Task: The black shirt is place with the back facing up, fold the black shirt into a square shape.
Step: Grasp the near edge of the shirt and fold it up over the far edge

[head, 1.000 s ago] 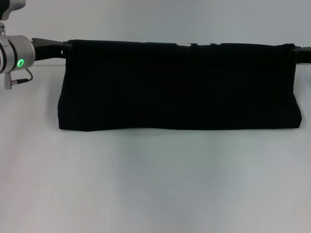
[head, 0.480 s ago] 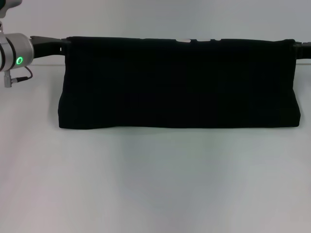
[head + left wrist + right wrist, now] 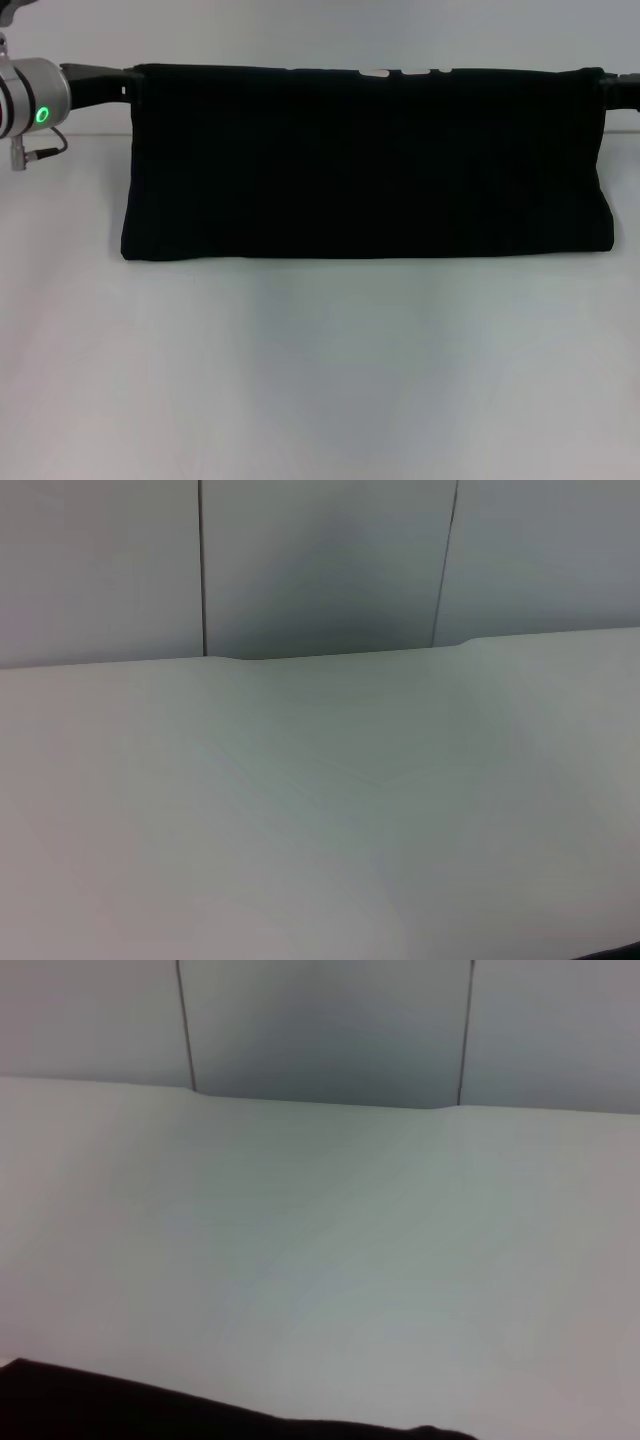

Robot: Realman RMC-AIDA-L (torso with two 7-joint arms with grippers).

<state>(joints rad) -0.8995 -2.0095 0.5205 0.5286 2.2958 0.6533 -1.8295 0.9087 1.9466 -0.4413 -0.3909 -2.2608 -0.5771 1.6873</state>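
**A:** Pale grey-white tabletop (image 3: 320, 380) is seen across the whole head view, with a plain light wall (image 3: 320, 30) behind it. What is laid on it?

**B:** Only the black shirt (image 3: 368, 165) is seen. It is stretched out as 1 wide, low band, matte and without print, its upper edge drawn straight and taut from side to side. Its lower edge rests along the tabletop in an almost level line, and the 2 bottom corners flare slightly outward.

**A:** Is any detail visible in the fabric?

**B:** Very little. A few small pale marks are noticed at the middle of the upper edge; what they are cannot be told. No neckline or sleeve is made out in the dark cloth.

**A:** How is the upper edge held?

**B:** The left gripper (image 3: 125, 82) is met at the left top corner, behind a silver wrist joint (image 3: 30, 95) with a green light. The right gripper (image 3: 608, 88) is met at the right top corner. Both corners are kept raised, so each set of fingers is taken to be clenched on the fabric, though the fingertips themselves are hidden by it.

**A:** And the wrist views?

**B:** Bare tabletop and panelled wall are shown in both. A strip of the black fabric is caught at the edge of the right wrist view.
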